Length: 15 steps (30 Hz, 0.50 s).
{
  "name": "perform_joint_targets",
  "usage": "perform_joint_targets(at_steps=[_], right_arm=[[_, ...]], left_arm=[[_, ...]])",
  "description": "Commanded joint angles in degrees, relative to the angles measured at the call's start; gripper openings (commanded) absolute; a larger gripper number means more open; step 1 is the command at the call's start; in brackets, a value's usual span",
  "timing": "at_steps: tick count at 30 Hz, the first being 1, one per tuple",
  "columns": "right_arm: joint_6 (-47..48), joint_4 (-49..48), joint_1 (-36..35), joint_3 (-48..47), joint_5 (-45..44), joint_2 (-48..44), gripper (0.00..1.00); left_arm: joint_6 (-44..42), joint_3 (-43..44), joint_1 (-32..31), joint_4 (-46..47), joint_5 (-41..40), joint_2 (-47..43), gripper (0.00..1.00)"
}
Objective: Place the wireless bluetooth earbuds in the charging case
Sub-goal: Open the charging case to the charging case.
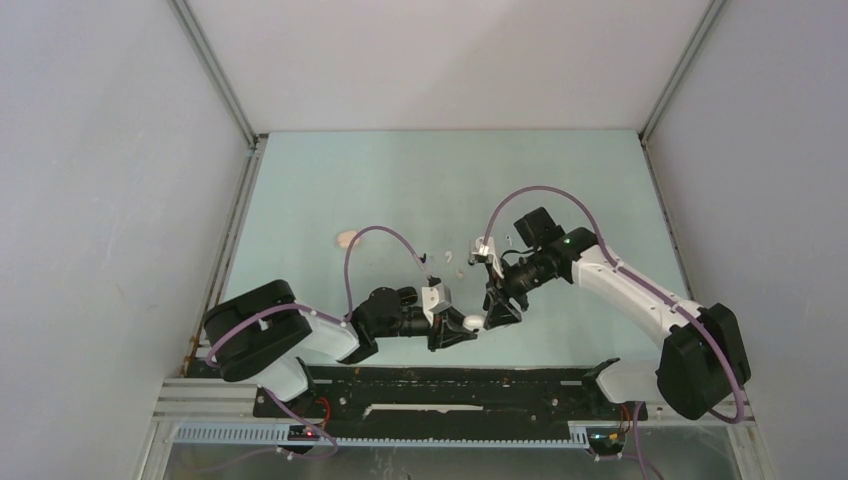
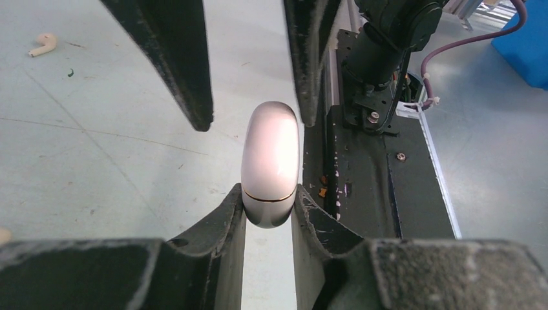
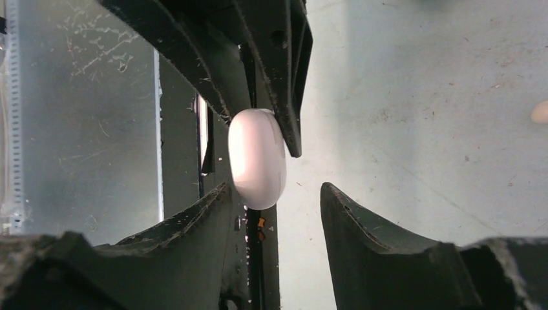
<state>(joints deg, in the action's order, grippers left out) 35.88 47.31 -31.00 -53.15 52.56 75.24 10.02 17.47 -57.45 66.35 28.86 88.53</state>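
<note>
While L gripper (image 2: 269,197) clamps charging case (image 2: 270,155) near table edge (image 1: 545,356), R gripper (image 3: 274,188) gapes.

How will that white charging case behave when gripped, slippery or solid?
Probably slippery: the charging case is glossy and rounded, so it may squirm where the left gripper pinches its end. It looks rigid, showing no dent where clamped. Set down, its curved shell would likely rock.

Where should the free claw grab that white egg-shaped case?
Probably the free rounded end of the charging case, beyond its seam, approached opposite the left gripper, which pinches the other end. The open right gripper straddles that end.
</note>
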Motion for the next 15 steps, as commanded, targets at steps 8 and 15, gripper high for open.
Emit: perform_joint_targets(at_steps=[8, 15], right_arm=[[-4.27, 0.35, 7.65, -6.35, 8.32, 5.22, 0.54], [-5.61, -0.92, 11.47, -6.36, 8.23, 4.32, 0.52]], left_arm=[[-3.82, 0.14, -2.05, 3.44, -0.52, -1.39, 0.00], [-3.78, 0.12, -2.16, 3.52, -0.74, -1.60, 0.00]])
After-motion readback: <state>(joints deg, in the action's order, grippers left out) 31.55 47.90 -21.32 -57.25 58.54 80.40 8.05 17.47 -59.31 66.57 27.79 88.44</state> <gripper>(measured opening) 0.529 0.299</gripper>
